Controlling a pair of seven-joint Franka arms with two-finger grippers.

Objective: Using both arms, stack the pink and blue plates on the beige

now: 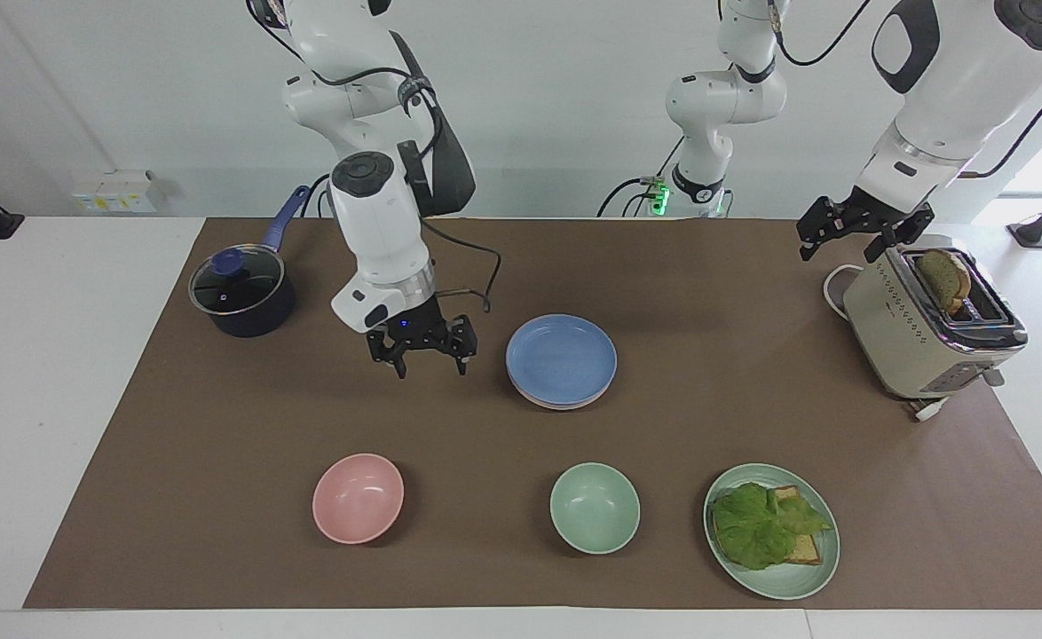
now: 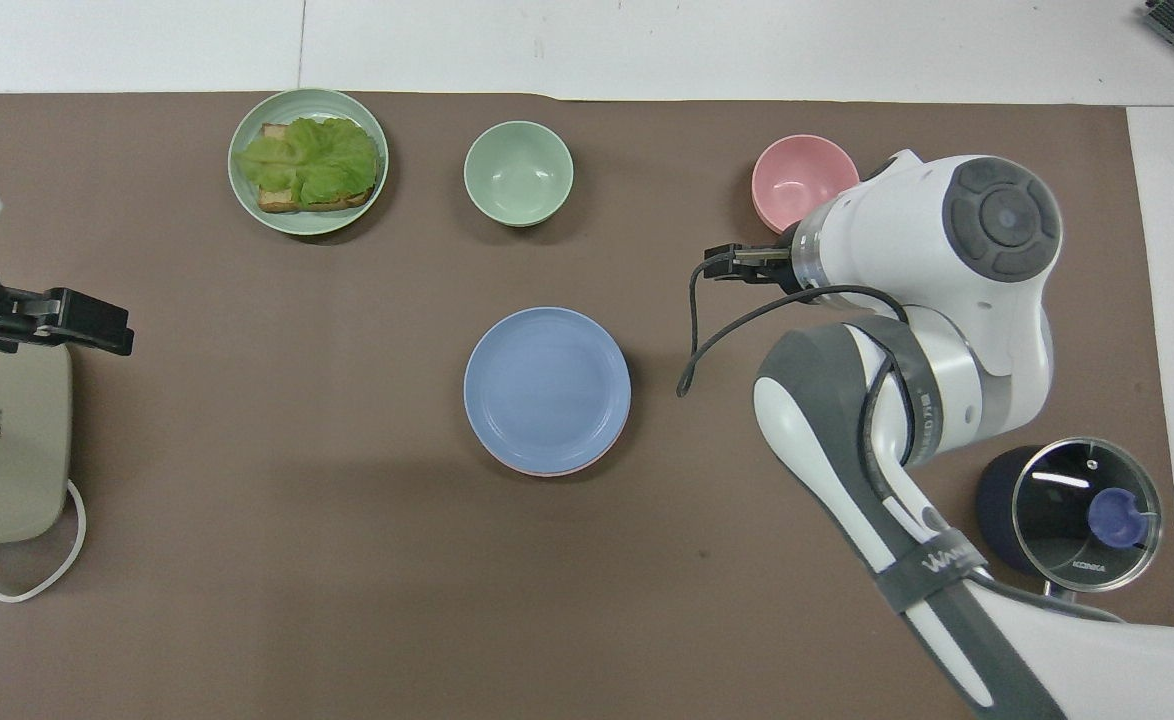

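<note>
Brown paper table cover (image 1: 219, 417): round matte periwinkle-blue plate (image 1: 561, 356) tops stack; stiff, light, slippery, take by rim. Right gripper (image 1: 422, 348), left gripper (image 1: 854, 232): fingers spread, empty.

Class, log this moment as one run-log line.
blue plate: top of stack | right pincer: open, empty, beside stack | left pincer: open, over toaster

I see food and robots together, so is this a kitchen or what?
Probably a robot lab set up like a kitchen: a toaster with bread in it, a lidded saucepan and a blue plate sit on a brown mat, with two white robot arms mounted at the table.
</note>
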